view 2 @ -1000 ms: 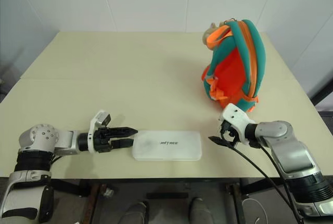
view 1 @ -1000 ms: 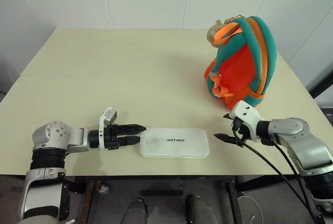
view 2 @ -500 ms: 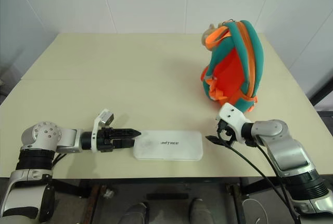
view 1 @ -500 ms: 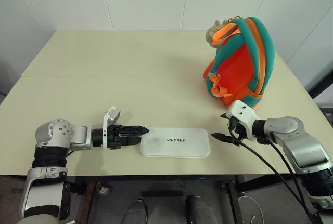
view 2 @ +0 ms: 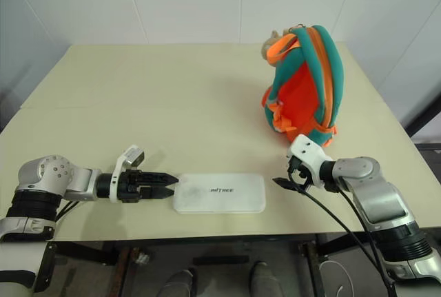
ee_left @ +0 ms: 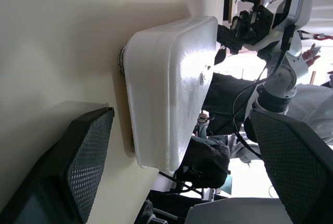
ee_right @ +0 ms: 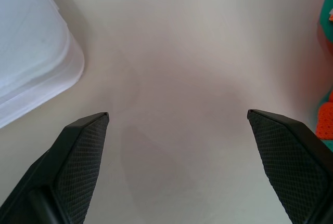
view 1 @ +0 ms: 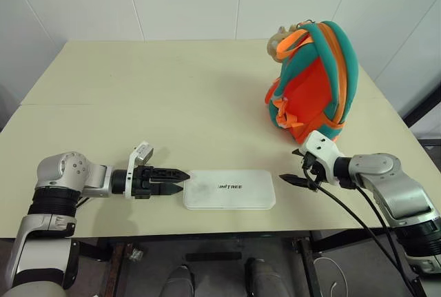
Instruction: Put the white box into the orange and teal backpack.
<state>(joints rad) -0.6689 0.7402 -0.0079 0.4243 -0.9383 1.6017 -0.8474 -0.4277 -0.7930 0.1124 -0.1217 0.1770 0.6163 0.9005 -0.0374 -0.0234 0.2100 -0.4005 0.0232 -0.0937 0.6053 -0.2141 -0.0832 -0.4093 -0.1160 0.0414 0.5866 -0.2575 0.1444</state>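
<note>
A pale cream surface (view 1: 138, 97) seen from above, w/ white wall panels behind it. Near the front edge, roughly centred, lies the white box (view 1: 229, 189): flat, rounded corners, small dark lettering on top, long side running left-right. It rests flat on the surface, nothing gripping it.

The left end effector (view 1: 176, 179) comes in from the left, low over the surface, pointing at the box's left short end. Its black fingertips sit just beside that end; can't tell if they touch. In the left wrist view the two textured fingers (ee_left: 86, 154) stand wide apart w/ the box end framed between them, not clamped.

The right end effector (view 1: 295, 177) reaches in from the right, tilted down toward the surface, just off the box's right short end w/ a small gap. In the right wrist view its fingers (ee_right: 83, 151) are spread wide over bare surface; a box corner shows at one side, a bit of orange and teal at the other.

The orange and teal backpack (view 1: 313, 80) stands upright at the back right, well apart from the box, just beyond the right arm. Orange body, teal edging, orange webbing, beige plush toy (view 1: 278, 37) at its top. Can't tell if its opening is unzipped.
</note>
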